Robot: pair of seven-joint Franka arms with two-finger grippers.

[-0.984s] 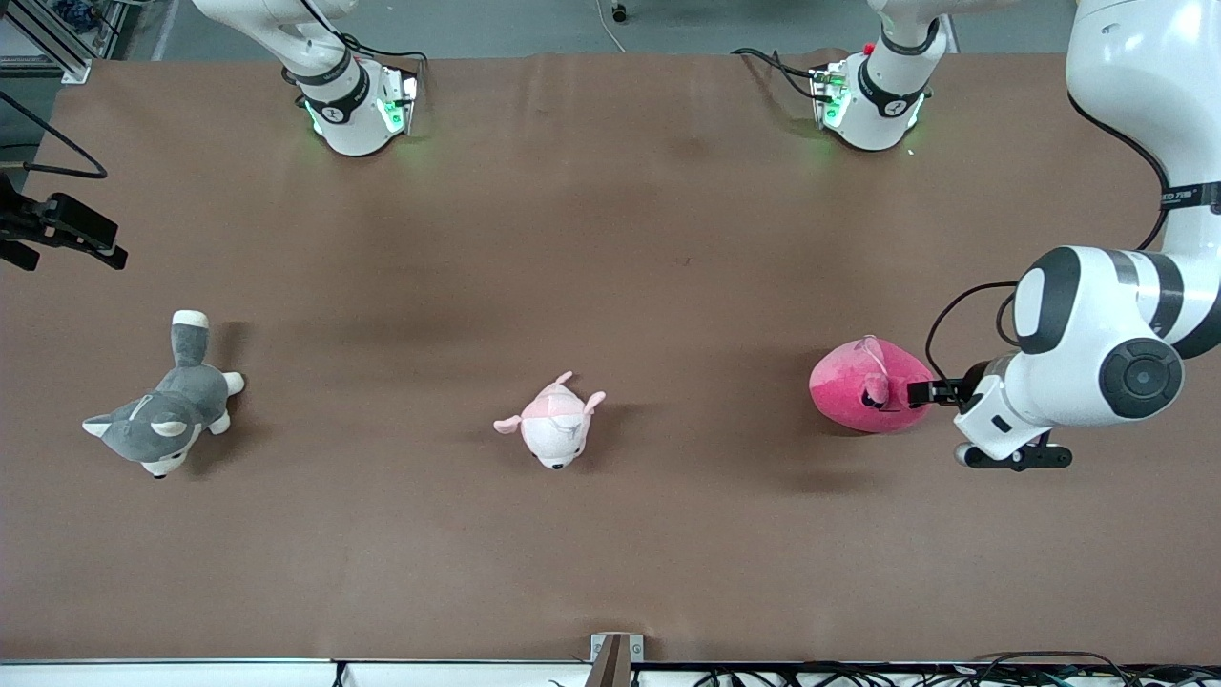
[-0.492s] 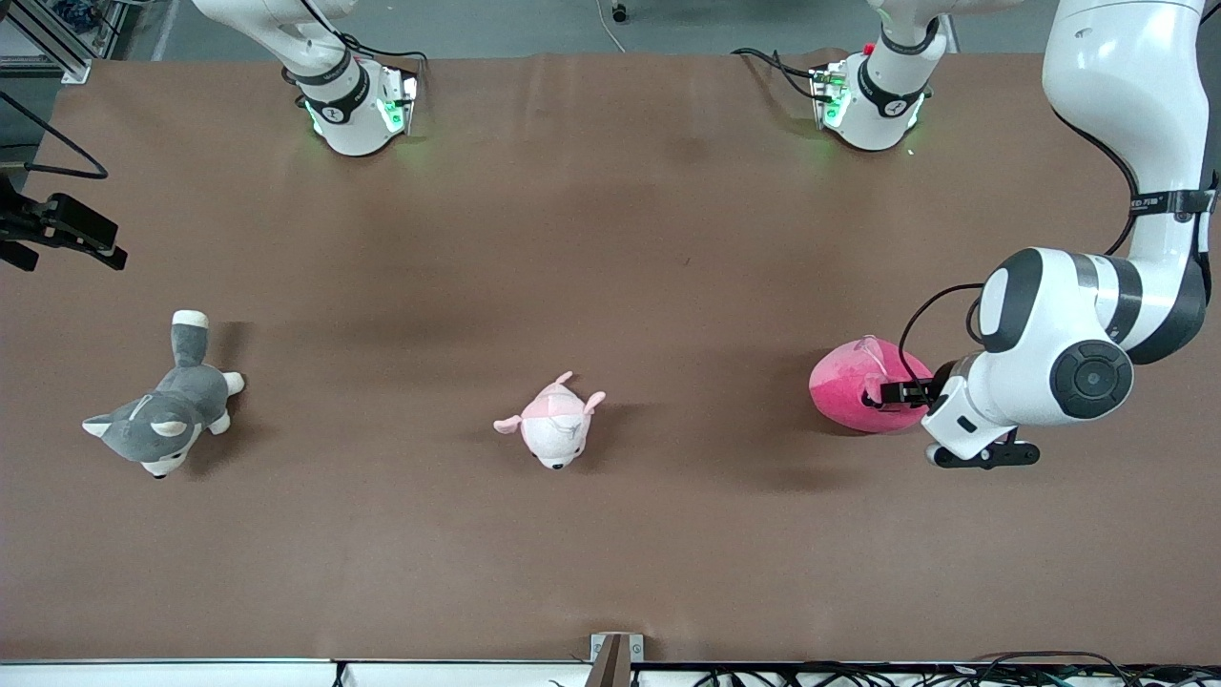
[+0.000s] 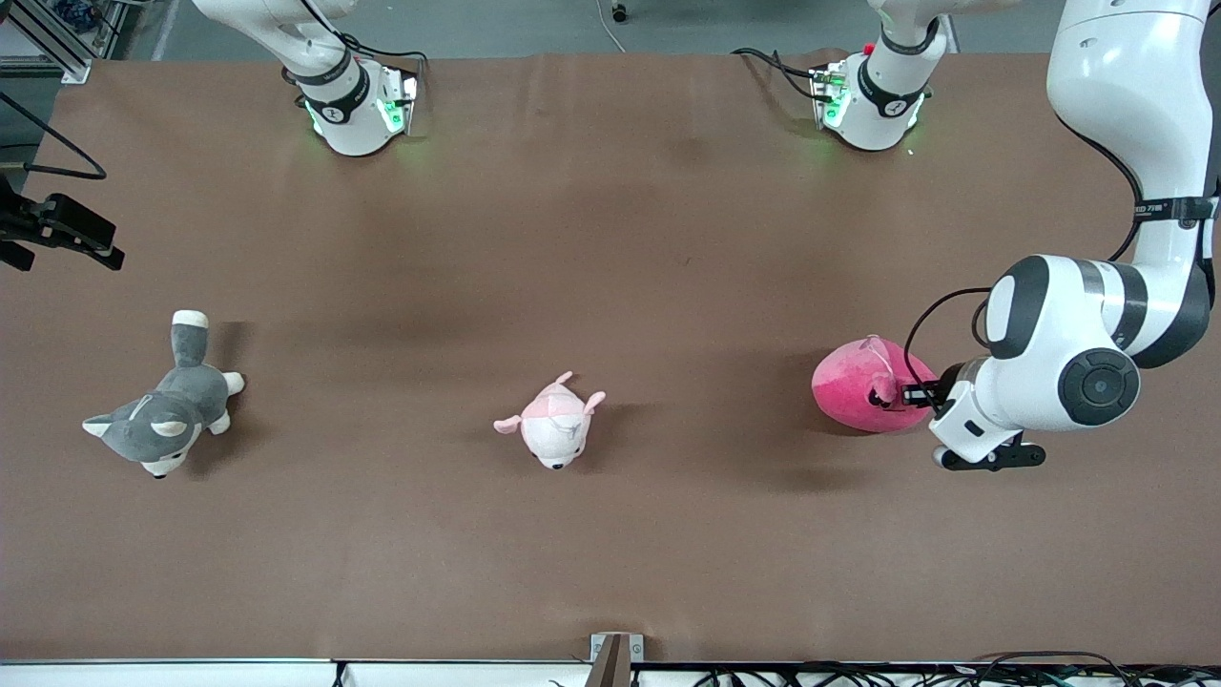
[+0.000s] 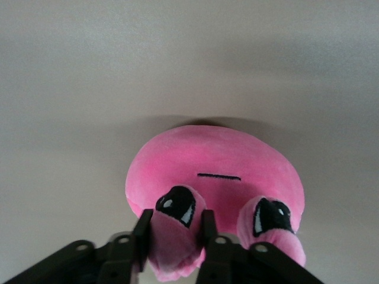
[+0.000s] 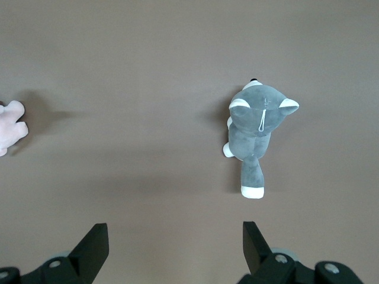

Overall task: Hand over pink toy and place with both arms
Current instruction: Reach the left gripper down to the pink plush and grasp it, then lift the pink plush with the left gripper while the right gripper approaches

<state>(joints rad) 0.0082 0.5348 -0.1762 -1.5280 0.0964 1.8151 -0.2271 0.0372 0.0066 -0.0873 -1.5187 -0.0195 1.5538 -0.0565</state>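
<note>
The right gripper point(image 5: 172, 251) is waiting high over the brown table point(image 3: 610, 534) with its jaws spread wide, above the grey-and-white husky plush point(image 3: 162, 410) at the right arm's end. A small pale pink-and-white plush animal point(image 3: 553, 425) is lying mid-table. Toward the left arm's end, the round hot-pink plush toy point(image 3: 854, 391) is sitting on the table, and the left gripper point(image 4: 175, 239) is pinching a pink flap of it between its jaws.
</note>
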